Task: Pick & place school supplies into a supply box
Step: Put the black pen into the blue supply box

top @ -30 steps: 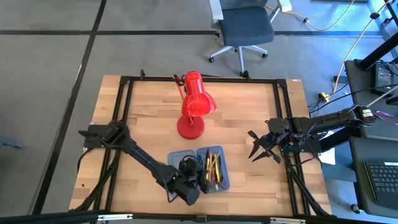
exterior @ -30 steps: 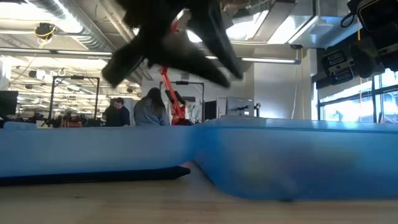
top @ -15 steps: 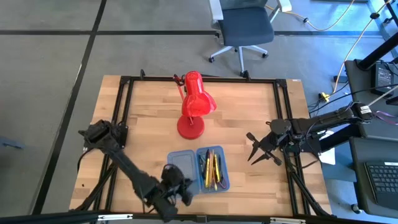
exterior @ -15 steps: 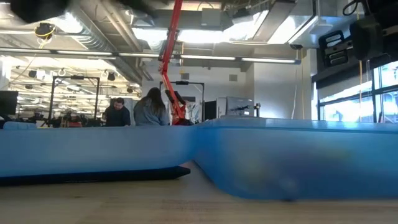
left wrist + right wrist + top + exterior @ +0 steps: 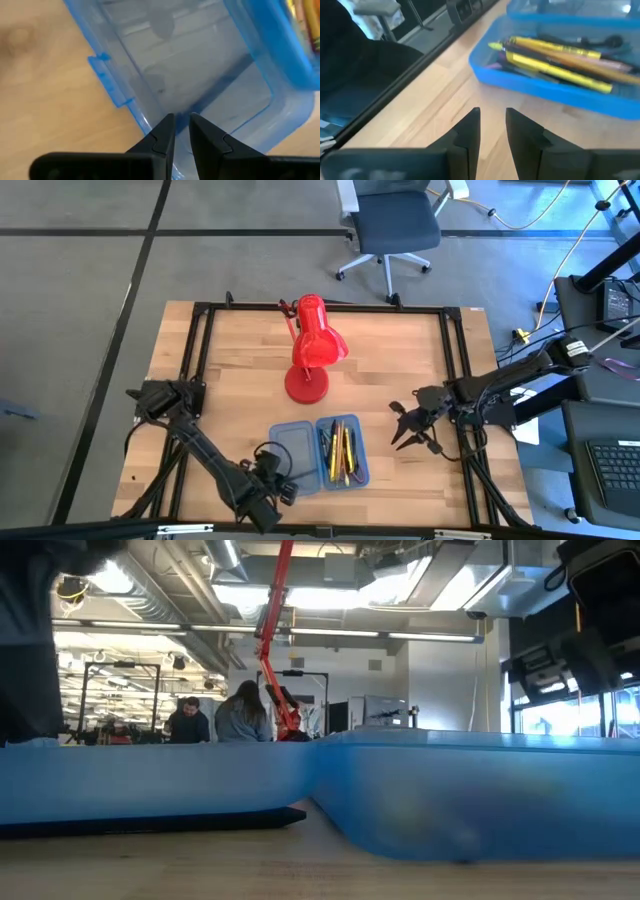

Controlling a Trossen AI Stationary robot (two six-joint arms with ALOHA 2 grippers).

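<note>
Two tools, both slightly open, empty: left tool near supply box; right tool right of it. Red lamp stands far side.

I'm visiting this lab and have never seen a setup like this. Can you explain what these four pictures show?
They show one moment from four cameras. The overhead picture shows a wooden table with two dark robot arms. The left gripper is at the table's near edge beside the open blue supply box; the right gripper hovers to the box's other side. Neither holds anything. One half of the box holds pens and pencils; the other half is bare. A red desk lamp stands behind it. The table-height camera looks across the box's blue wall at people in the room beyond. The last two pictures come from wrist cameras, each looking past its own dark fingers.
</note>
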